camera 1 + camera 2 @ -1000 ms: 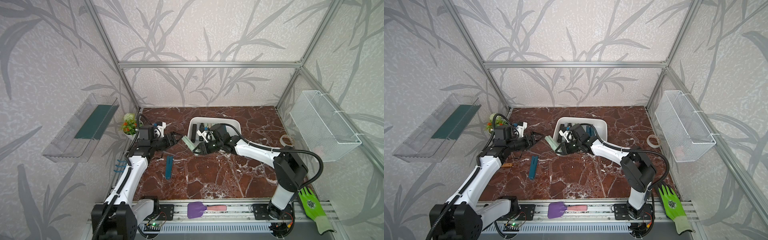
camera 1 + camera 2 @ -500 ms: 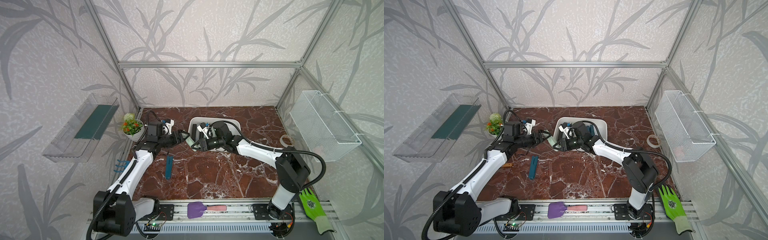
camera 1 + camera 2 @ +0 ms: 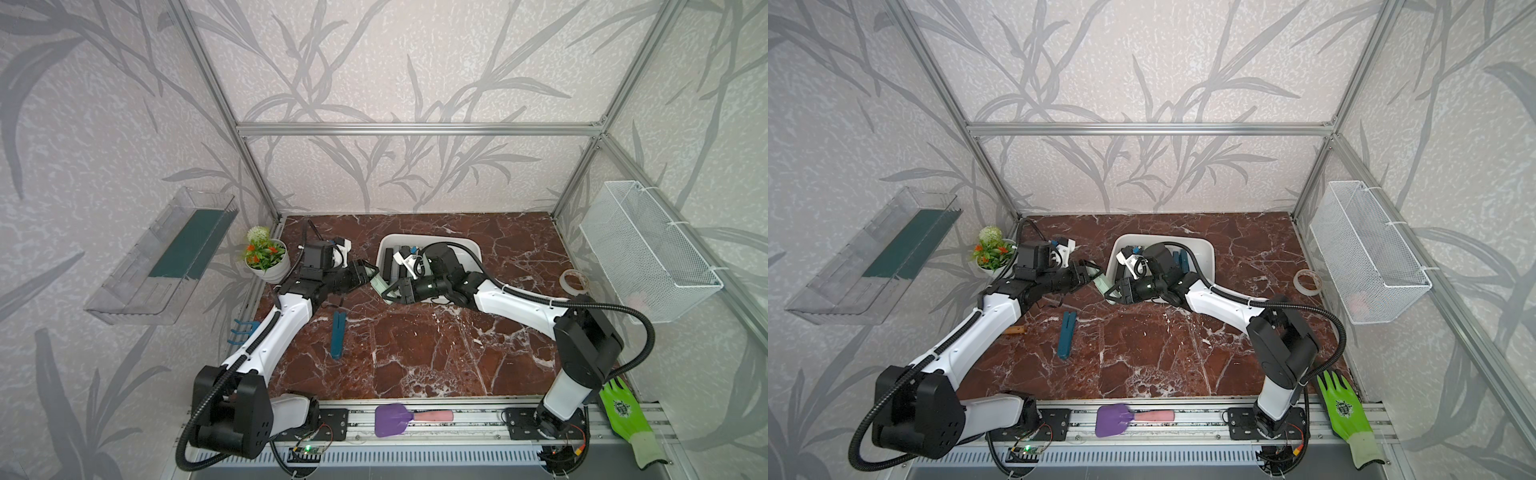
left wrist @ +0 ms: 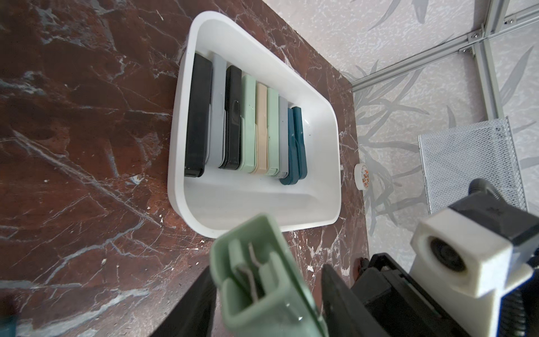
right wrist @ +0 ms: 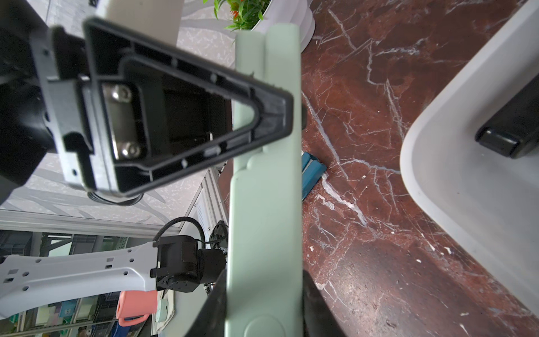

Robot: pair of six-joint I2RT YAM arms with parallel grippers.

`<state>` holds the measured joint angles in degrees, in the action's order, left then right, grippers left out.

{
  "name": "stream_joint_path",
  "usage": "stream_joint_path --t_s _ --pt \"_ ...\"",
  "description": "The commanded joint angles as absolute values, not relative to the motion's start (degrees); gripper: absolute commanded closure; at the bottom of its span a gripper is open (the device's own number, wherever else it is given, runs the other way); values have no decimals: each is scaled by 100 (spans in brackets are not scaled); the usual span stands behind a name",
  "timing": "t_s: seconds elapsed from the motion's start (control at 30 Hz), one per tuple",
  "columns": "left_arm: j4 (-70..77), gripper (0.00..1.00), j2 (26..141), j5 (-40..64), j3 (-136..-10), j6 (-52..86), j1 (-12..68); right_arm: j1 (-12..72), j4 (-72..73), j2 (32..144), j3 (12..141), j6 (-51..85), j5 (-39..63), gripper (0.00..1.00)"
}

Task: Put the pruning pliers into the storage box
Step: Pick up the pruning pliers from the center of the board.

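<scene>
The pale green pliers [image 5: 264,204] are looking like a light, rigid, plastic-cased bar with smooth flat sides. I am judging that they are not going to bend, but may be slipping or swivelling if pinched only at a tip. A small metal spring [image 4: 252,275] is showing at the open end in the left wrist view, so taking hold across the flat sides, away from that end, seems safer. The right hand [image 3: 395,292] is pinching one end of this bar, its fingers [image 5: 213,309] pressing on both long edges. The left hand [image 3: 365,274] is straddling the opposite end: one finger is lying against the bar and a thin gap seems to be showing at the other, so I cannot tell whether it is squeezing. The bar is hanging in the air between the two hands, above the bench [image 3: 415,353], just off the storage box [image 4: 176,151] corner that is facing the bench's left edge. The box is sitting near the middle of the bench's back edge, with a row of pliers [image 4: 248,122] lying side by side in it and some floor showing bare. A teal pair [image 3: 337,334] is lying flat on the bench, apart from both hands, toward the left edge.
</scene>
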<state>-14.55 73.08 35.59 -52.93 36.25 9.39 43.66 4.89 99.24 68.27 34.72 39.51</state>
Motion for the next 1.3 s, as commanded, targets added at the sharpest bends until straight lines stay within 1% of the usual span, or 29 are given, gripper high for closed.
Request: stream_joint_path --t_s 0.0,0.23,0.3,0.37,0.5,0.57,0.6,0.7,0.77,0.87,1.0,1.1,1.27 --pt "-1441 48 7403 3428 -5510 3675 976 4479 523 9693 6963 3202 3950 73" --pt "-1528 60 7464 3298 -5583 3676 1010 4569 334 9747 7073 3077 3739 73" --pt "-1579 64 7458 3254 -5590 3665 1011 4570 262 9747 7116 3057 3654 71" --pt "-1643 68 7457 3197 -5609 3656 1011 4571 101 9896 7196 2981 3530 66" --pt "-1809 77 7486 3089 -5697 3606 1016 4570 -391 9915 7379 2678 3177 49" --pt "-1996 88 7567 3015 -5802 3526 1020 4570 -608 9866 7465 2489 3006 40" --pt "-2085 91 7598 2956 -5846 3487 1024 4570 -709 9848 7493 2434 2911 37" --pt "-2382 95 7691 2651 -5968 3419 1059 4592 -935 9816 7583 2240 2716 33" --pt "-2655 95 7778 2373 -6096 3481 1063 4716 -1129 9561 7605 1925 2306 31" --pt "-3136 95 8017 2046 -6473 3738 1088 5161 -1552 9503 7707 1138 1008 31" --pt "-3799 99 8395 1614 -7039 4107 1274 5739 -1107 9455 7474 401 -361 31" --pt "-4005 100 8599 1511 -7236 4395 1404 6141 -751 9621 7509 13 -1051 31" --pt "-4078 100 8749 1617 -7389 4743 1554 6438 -259 10143 7715 -506 -1920 31"
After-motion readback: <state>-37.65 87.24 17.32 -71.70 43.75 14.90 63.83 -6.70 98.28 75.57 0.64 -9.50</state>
